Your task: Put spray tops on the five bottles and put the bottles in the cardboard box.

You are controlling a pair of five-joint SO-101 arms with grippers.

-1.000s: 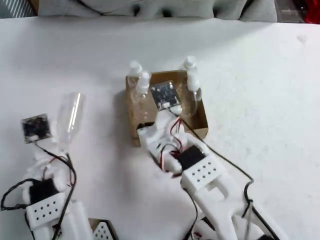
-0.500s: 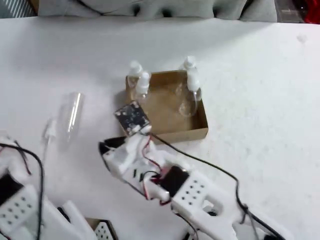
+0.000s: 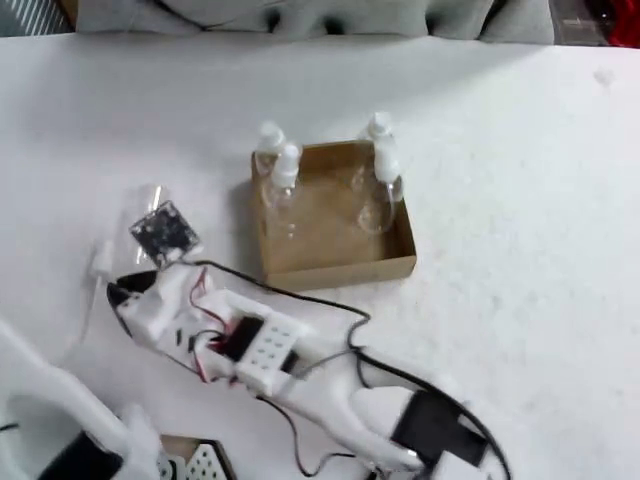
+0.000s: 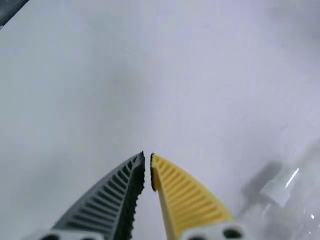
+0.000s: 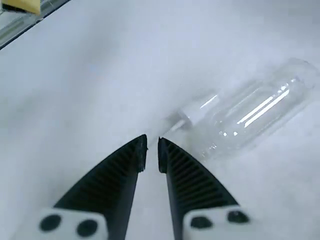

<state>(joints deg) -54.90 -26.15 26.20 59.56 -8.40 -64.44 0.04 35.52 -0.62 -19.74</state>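
The cardboard box [image 3: 335, 262] stands mid-table with several clear bottles upright in it, each with a white spray top [image 3: 285, 160]. A further clear bottle [image 3: 148, 198] [image 5: 255, 112] lies on the table left of the box. A white spray top [image 3: 100, 258] [image 5: 192, 114] [image 4: 277, 189] lies at its neck end; I cannot tell whether it is attached. My right gripper [image 3: 118, 293] [image 5: 151, 146] hovers shut and empty just short of that spray top. My left gripper [image 4: 147, 161] is shut and empty over bare table, the spray top off to one side.
The right arm [image 3: 300, 370] stretches across the table's front from lower right to left. The left arm's white body [image 3: 50, 395] sits at the front left corner. A grey cushioned edge [image 3: 300, 18] runs behind the table.
The right arm swung left from over the box to the lying bottle. The left arm drew back to the front left corner, away from the bottle, which now lies on the table.
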